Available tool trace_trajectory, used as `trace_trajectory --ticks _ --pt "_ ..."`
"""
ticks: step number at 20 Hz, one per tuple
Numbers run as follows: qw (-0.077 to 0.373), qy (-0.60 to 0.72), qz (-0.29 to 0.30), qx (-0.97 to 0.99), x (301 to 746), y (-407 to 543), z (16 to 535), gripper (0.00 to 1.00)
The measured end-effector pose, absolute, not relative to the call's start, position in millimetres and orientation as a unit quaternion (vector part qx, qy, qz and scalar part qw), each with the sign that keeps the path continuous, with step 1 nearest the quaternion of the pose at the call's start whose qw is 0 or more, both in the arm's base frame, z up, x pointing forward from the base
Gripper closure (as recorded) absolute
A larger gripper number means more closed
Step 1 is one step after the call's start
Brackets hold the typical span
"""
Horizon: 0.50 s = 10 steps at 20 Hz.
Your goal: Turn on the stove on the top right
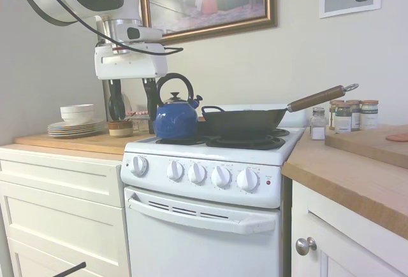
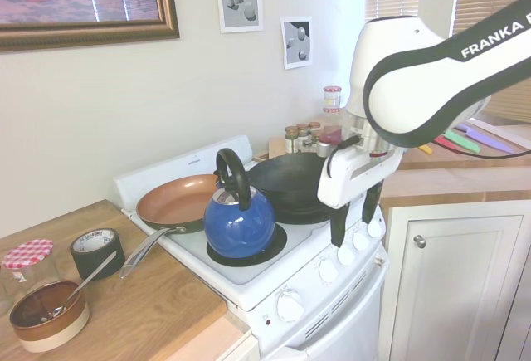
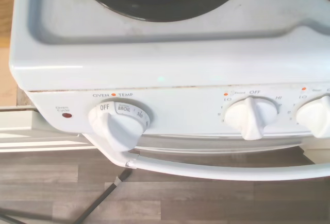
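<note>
First exterior view: you see the stove (image 1: 210, 188) between white cabinets, its five knobs in a row on the front panel with a red light at the right end. A blue kettle (image 1: 175, 114) sits on the front left burner and a dark wok (image 1: 245, 121) on the right, its wooden handle projecting out over the counter, presumably to keep it away from the heat. The gripper (image 1: 132, 102) hangs above the front left of the range, beside the kettle in this view; its two dark fingers stand apart with nothing between them.

Second exterior view: the gripper (image 2: 355, 212) hovers over the front edge of the cooktop, fingers pointing down, spread and empty, just above the knob row and not touching it. A copper frying pan (image 2: 178, 199) occupies a rear burner, so every burner you can see carries cookware.

Wrist view: the camera looks straight down on the panel. The oven temperature knob (image 3: 116, 123) reads OFF, and a burner knob (image 3: 251, 117) beside it also points to OFF. You are, in my judgement, still lined up over the wrong end; which knob serves the top right burner cannot be read here.
</note>
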<state>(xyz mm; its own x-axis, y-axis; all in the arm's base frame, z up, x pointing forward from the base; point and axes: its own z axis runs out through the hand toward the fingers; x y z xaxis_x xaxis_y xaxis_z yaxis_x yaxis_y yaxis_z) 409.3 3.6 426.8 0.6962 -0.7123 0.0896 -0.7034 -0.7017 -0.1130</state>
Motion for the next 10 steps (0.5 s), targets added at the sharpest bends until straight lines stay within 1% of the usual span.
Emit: trace_trajectory --ticks 10 --pt "0.028 0.410 -0.065 -0.909 414 -18 427 0.00"
